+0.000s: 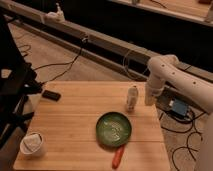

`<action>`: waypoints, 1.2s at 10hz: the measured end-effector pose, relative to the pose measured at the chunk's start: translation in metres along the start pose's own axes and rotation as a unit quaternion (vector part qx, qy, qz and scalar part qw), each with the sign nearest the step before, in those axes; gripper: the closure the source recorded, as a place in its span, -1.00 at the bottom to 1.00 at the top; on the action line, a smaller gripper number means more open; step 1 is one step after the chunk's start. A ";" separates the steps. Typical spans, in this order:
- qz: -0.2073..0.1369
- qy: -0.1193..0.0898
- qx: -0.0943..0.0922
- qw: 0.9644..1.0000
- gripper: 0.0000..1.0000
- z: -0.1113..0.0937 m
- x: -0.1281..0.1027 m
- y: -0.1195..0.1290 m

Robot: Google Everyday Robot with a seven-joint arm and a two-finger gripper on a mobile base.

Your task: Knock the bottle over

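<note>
The bottle (132, 97), slim, pale and whitish with a small white cap, stands upright on the wooden table (75, 115), just behind the green plate (114, 129). My gripper (149, 99) hangs at the end of the white arm (172, 75), just right of the bottle at the table's right edge, a small gap away from it.
An orange carrot-like stick (118, 156) lies in front of the plate. A squat white cup (32, 143) stands at the front left corner. A black flat object (51, 95) lies at the back left. Cables and a blue device (178, 108) lie on the floor to the right.
</note>
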State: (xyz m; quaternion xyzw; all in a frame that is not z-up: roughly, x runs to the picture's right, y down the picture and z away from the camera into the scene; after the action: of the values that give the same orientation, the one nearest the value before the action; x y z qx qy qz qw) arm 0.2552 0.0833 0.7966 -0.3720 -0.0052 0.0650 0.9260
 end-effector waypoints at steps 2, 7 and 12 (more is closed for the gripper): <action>0.000 0.003 0.002 1.000 1.00 0.000 0.001 -0.002; 0.013 0.018 0.098 0.995 1.00 -0.013 0.005 -0.075; 0.023 -0.063 0.118 0.991 1.00 -0.011 -0.026 -0.086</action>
State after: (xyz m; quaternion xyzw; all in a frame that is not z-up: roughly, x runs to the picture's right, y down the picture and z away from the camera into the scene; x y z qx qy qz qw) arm 0.2400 0.0114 0.8487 -0.2551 -0.0474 0.1094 0.9595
